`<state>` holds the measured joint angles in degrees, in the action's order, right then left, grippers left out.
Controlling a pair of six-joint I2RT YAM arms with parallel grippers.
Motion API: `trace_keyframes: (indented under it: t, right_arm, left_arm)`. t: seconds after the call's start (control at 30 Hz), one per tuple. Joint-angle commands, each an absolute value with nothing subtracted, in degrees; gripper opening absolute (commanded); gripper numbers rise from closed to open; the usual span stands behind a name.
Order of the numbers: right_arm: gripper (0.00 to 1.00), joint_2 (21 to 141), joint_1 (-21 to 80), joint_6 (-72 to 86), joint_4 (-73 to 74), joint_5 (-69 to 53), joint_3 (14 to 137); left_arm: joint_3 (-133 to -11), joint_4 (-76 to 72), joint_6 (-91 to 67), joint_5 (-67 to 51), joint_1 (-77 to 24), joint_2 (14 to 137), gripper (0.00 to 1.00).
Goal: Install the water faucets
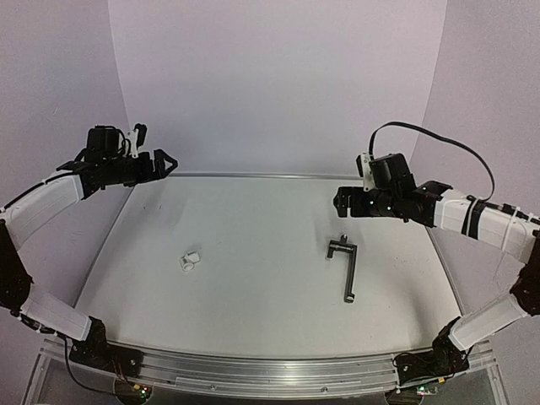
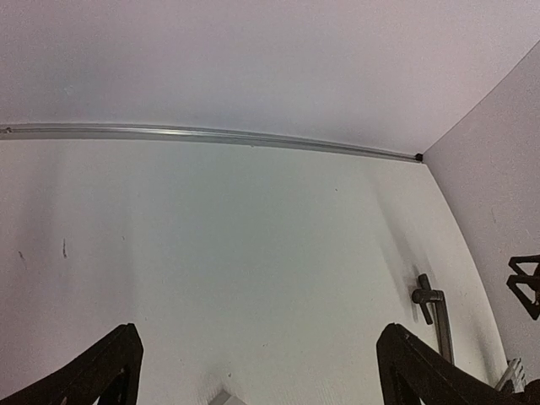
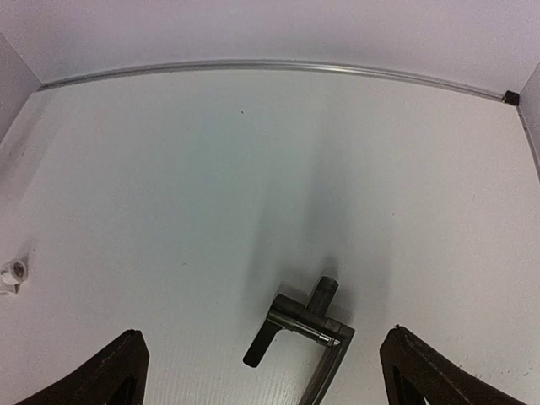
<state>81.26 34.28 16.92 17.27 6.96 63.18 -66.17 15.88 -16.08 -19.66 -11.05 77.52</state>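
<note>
The black metal faucet (image 1: 344, 263) lies flat on the white table, right of centre, crossbar end toward the back. It also shows in the right wrist view (image 3: 304, 325) and at the right of the left wrist view (image 2: 432, 310). The small white cylindrical fitting (image 1: 191, 260) lies left of centre; it shows at the left edge of the right wrist view (image 3: 12, 273). My left gripper (image 1: 169, 162) is open and empty, held high at the back left. My right gripper (image 1: 339, 202) is open and empty, above and behind the faucet.
A metal rail (image 1: 253, 175) runs along the table's back edge under the pale wall. Metal rails also edge the left side and the front (image 1: 253, 371). The arm bases stand at the near corners.
</note>
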Motion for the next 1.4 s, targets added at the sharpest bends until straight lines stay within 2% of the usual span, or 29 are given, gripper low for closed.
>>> trace_keyframes:
  t: [0.0, 0.23, 0.47, 0.63, 0.67, 0.77, 1.37]
  right_arm:
    - [0.98, 81.1, 34.2, 18.4, 15.1, 7.4, 63.5]
    - [0.98, 84.8, 35.0, 21.0, 16.5, -2.5, 62.3]
    - [0.97, 88.6, 34.3, 25.6, 20.5, 0.7, 58.0]
    - [0.89, 90.0, 32.1, 31.9, 18.4, -2.9, 53.2]
    - [0.84, 90.6, 31.3, 32.2, 18.0, -3.0, 52.6]
    - [0.79, 92.2, 30.5, 32.4, 17.7, -1.1, 52.3]
    - [0.51, 104.7, 30.3, 28.4, 9.6, 7.2, 57.6]
  left_arm:
    - [-65.4, 12.6, -15.4, -17.6, -10.8, 75.1, 1.0]
    - [-65.8, 12.3, -17.0, -20.2, -10.9, 77.6, 0.99]
    - [-64.7, 14.5, -19.2, -23.7, -12.4, 80.4, 0.96]
    - [-63.3, 13.7, -20.3, -23.5, -15.5, 82.1, 0.95]
    - [-63.5, 13.6, -20.4, -23.5, -16.4, 82.7, 0.95]
    - [-64.1, 13.5, -21.0, -22.5, -18.2, 83.6, 0.94]
    - [-61.8, 16.1, -24.0, -17.9, -22.4, 83.1, 0.91]
